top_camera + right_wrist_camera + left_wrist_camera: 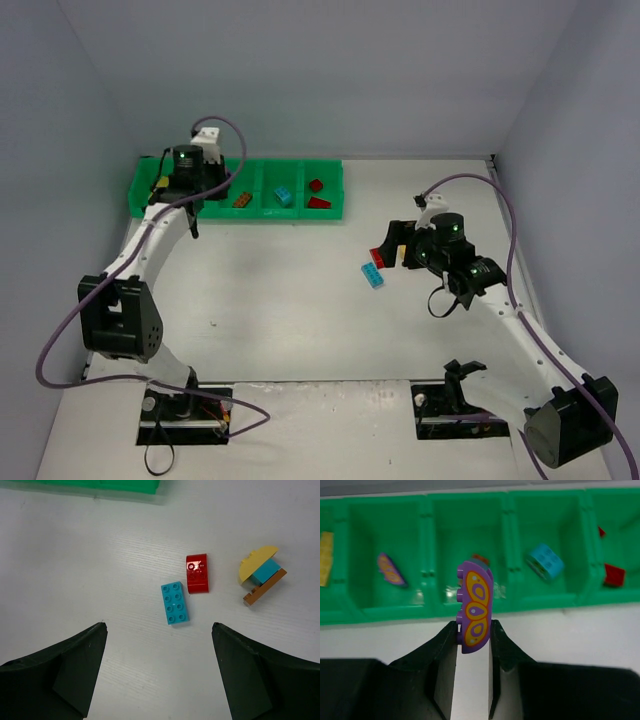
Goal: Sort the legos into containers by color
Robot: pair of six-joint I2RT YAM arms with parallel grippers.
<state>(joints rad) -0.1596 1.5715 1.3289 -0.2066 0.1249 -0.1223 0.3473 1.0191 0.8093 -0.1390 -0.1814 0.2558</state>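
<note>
My left gripper (474,632) is shut on a purple brick with a yellow butterfly pattern (475,607), held upright just in front of the green five-compartment tray (545,604). In the top view this gripper (190,192) is over the tray's left part (300,214). The compartments hold a yellow brick (325,557), a second purple brick (391,570), an orange-brown brick (242,200), a cyan brick (546,562) and red bricks (614,575). My right gripper (159,630) is open above the table. A cyan brick (175,603), a red brick (197,573) and a yellow, cyan and orange-brown stack (262,575) lie ahead of it.
The loose bricks lie right of centre on the white table (372,275), below the right gripper (398,243). Grey walls close in the table at back and sides. Purple cables loop off both arms.
</note>
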